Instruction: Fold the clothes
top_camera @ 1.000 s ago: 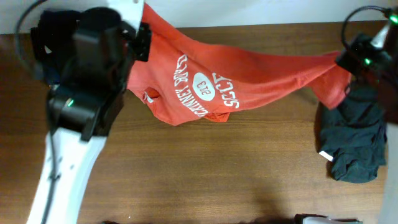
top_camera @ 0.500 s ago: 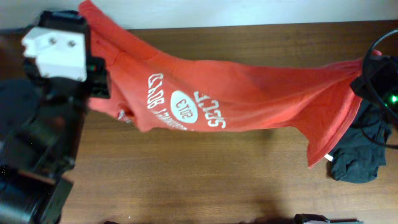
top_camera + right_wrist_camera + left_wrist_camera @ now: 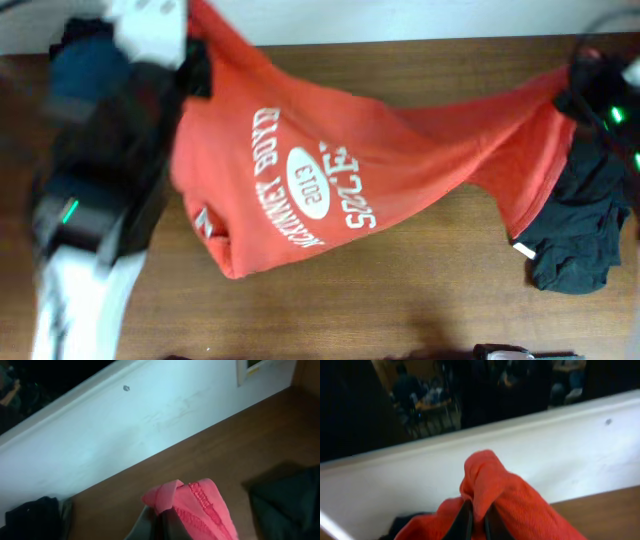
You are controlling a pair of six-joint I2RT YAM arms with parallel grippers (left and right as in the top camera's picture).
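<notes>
The clothes, a red-orange T-shirt (image 3: 330, 150) with white lettering (image 3: 310, 195), hang stretched across the back of the wooden table (image 3: 380, 320). At the back left, my left gripper (image 3: 195, 48) is shut on one end of the shirt. The left wrist view shows red cloth (image 3: 520, 505) bunched over the left gripper (image 3: 478, 522) and pinched between its black fingers (image 3: 465, 521). At the far right edge, my right gripper (image 3: 590, 90) is shut on the other end. In the right wrist view the stitched hem (image 3: 200, 505) sits in the right gripper (image 3: 162, 521). The shirt's lower fold hangs above the table at the left.
A charcoal-black garment (image 3: 575, 240) with a white tag (image 3: 524, 250) lies crumpled at the right edge, also seen as a dark garment (image 3: 290, 500) in the right wrist view. Dark clothes (image 3: 85, 60) sit at the back left corner. A white wall (image 3: 420, 18) runs behind the table.
The left arm has risen a little with its end of the shirt. The shirt body has spread and dropped toward the front, and the lettering has turned. The right gripper has stayed at the right edge.
</notes>
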